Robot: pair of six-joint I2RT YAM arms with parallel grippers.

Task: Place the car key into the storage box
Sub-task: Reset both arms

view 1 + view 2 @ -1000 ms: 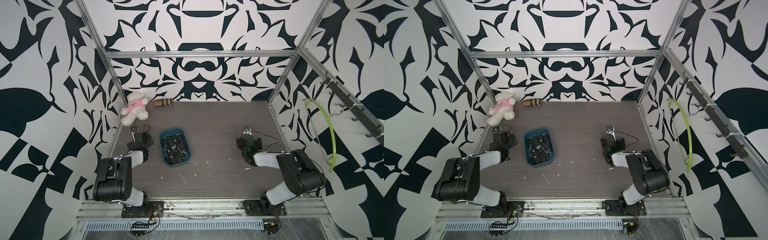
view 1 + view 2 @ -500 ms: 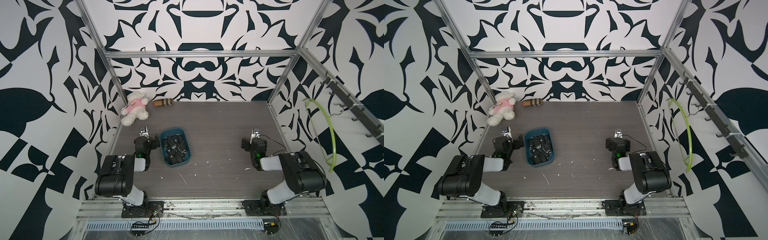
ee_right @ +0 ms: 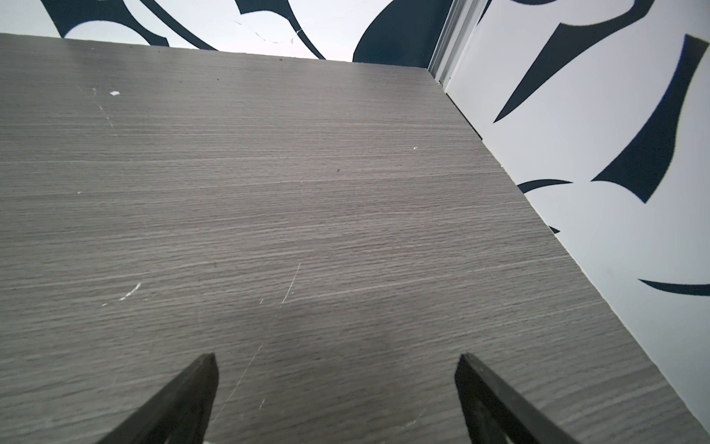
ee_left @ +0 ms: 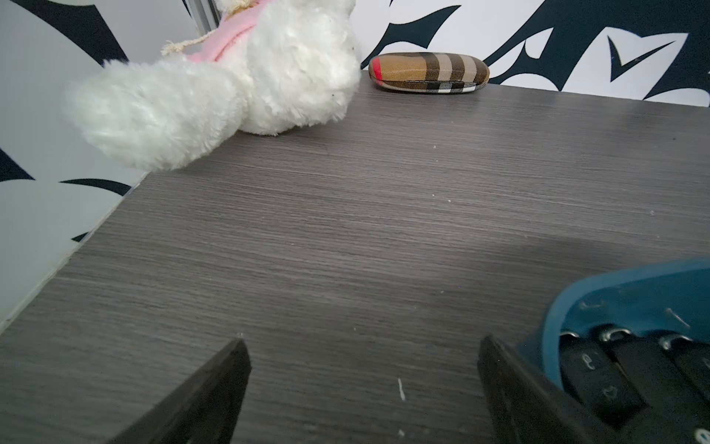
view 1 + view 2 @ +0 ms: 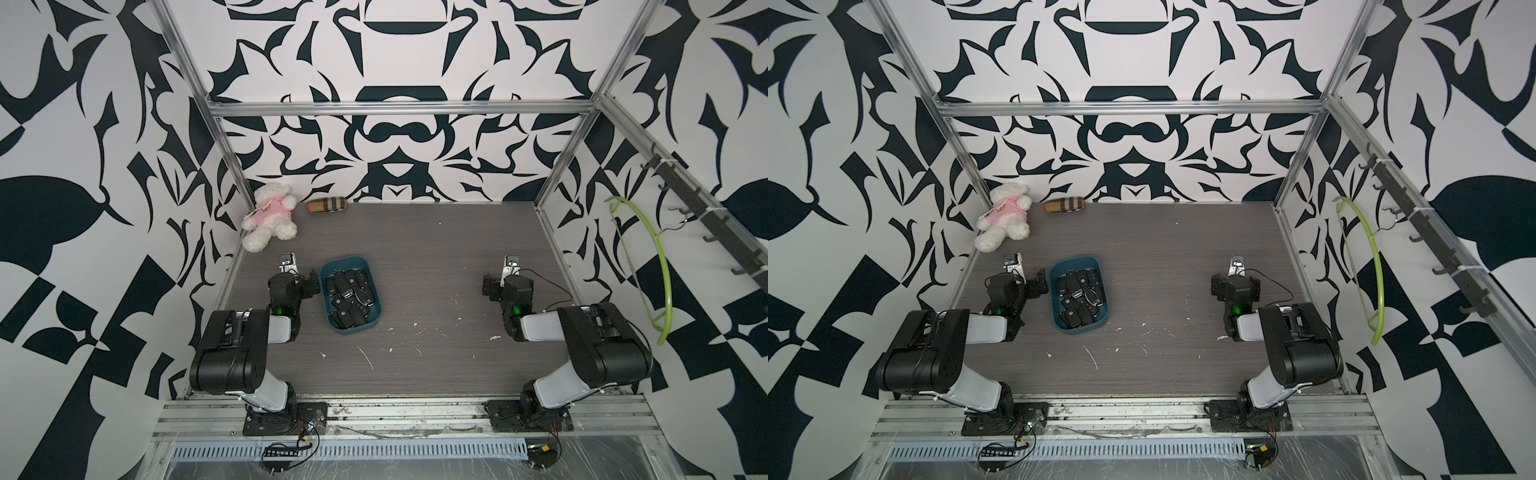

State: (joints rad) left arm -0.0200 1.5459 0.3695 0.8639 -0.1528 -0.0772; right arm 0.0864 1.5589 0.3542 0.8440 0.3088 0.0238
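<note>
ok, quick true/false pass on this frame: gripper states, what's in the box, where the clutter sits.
1. The storage box holds several black car keys. True.
2. The left gripper is shut on a key. False: it is open and empty, beside the box.
3. The right gripper is open above bare table. True.
4. The plaid case lies inside the box. False: it lies by the back wall, next to the plush bear.

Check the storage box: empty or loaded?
Loaded. The storage box holds a pile of black car keys covering most of its floor in both top views; the left wrist view also shows keys inside its rim.
</note>
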